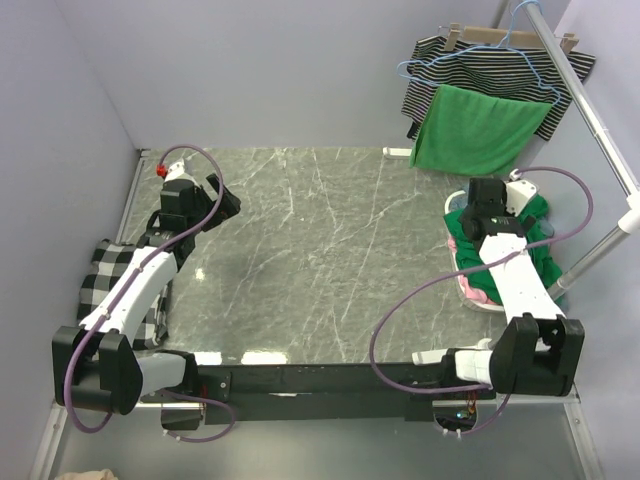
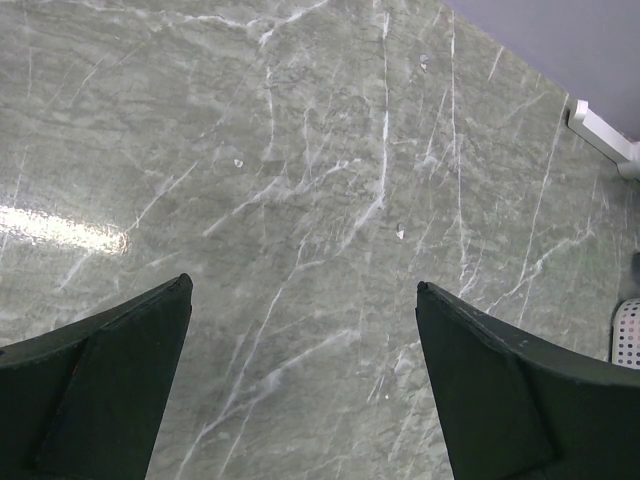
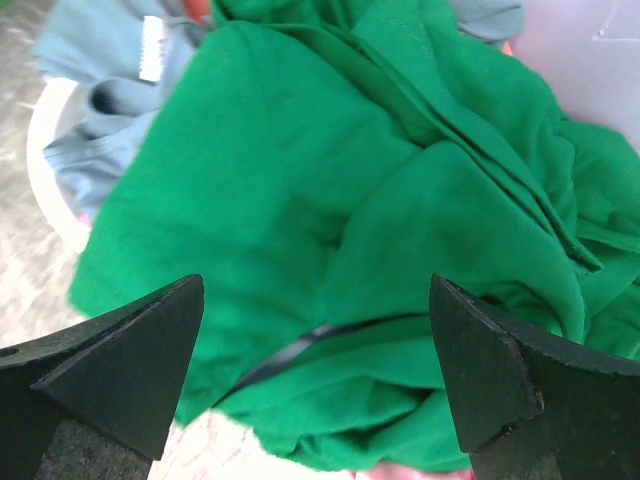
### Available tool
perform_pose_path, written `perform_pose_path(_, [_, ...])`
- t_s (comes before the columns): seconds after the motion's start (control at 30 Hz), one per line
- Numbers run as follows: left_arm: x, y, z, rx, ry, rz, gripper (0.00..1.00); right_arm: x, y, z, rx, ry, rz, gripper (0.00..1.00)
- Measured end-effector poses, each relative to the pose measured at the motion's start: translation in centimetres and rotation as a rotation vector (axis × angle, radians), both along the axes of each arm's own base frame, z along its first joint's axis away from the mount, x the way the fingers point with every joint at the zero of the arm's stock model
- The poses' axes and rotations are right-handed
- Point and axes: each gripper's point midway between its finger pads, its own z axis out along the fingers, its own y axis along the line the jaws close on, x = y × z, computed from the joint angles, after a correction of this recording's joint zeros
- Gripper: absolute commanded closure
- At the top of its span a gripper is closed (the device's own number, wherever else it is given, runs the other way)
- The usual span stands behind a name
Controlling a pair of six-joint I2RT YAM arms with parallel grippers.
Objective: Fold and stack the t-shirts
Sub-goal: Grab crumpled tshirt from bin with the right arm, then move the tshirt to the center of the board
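- The right hand [image 3: 315,300] hangs with its jaws spread wide, directly over the green t-shirt [image 3: 330,200]. It grips nothing.
- The left hand [image 2: 303,285] is also spread and empty, above the bare bench [image 2: 300,150] near its far left corner.
- The green t-shirt lies crumpled on top of the pile in the white basket [image 3: 40,160] at the right edge of the bench. A dusty blue t-shirt [image 3: 100,100] lies beneath it, and a coral t-shirt [image 1: 470,290] shows lower down.
- The step in hand appears to be drawing the green t-shirt out of the basket.
- Lower the right hand onto one raised ridge of green cloth and pinch that single layer only.
- Keep the fingertips clear of the blue cloth, or both shirts are likely to lift together.
- Lift straight up until the hem clears the basket rim, then carry the shirt toward the middle of the bench.
- Hold the left hand ready to take a second corner for spreading.
- Writing: a small white neck label [image 3: 152,45] shows on the blue t-shirt, but nothing on it can be read. No brand mark is visible elsewhere.
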Motion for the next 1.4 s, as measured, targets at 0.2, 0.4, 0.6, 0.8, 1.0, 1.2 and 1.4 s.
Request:
perform_pose_path(0.2, [0.0, -0.2, -0.3, -0.004, 0.008, -0.008, 0.0, 0.8, -0.3, -2.6, 0.027, 0.076, -0.009, 0.13])
perform_pose_path(0.4, [0.2, -0.4, -1.2, -0.007, 0.033, -0.019, 0.01, 1.3, 0.3, -4.2, 0.064, 0.115, 0.018, 0.84])
perform_pose_path(0.6, [0.3, -0.5, -1.7, -0.008, 0.048, -0.023, 0.01, 1.8, 1.0, -3.5, 0.087, 0.083, 0.059, 1.0])
perform_pose_path(0.8, [0.4, -0.7, -1.7, -0.013, 0.043, -0.03, 0.01, 1.9, 3.4, 2.4, 0.082, -0.114, 0.182, 1.0])
perform_pose_path(1.0, [0.5, -0.8, -1.6, -0.022, 0.039, -0.032, 0.01, 2.2, 8.4, 7.8, 0.103, -0.251, 0.399, 1.0])
perform_pose_path(1.2, [0.5, -1.0, -1.5, -0.03, 0.037, -0.039, 0.0, 2.9, 18.5, 14.6, 0.141, -0.326, 0.786, 1.0])
perform_pose_path(1.4, [0.6, -1.1, -1.5, -0.036, 0.036, -0.037, 0.01, 1.0, 29.1, 26.3, 0.129, -0.511, 1.132, 1.0])
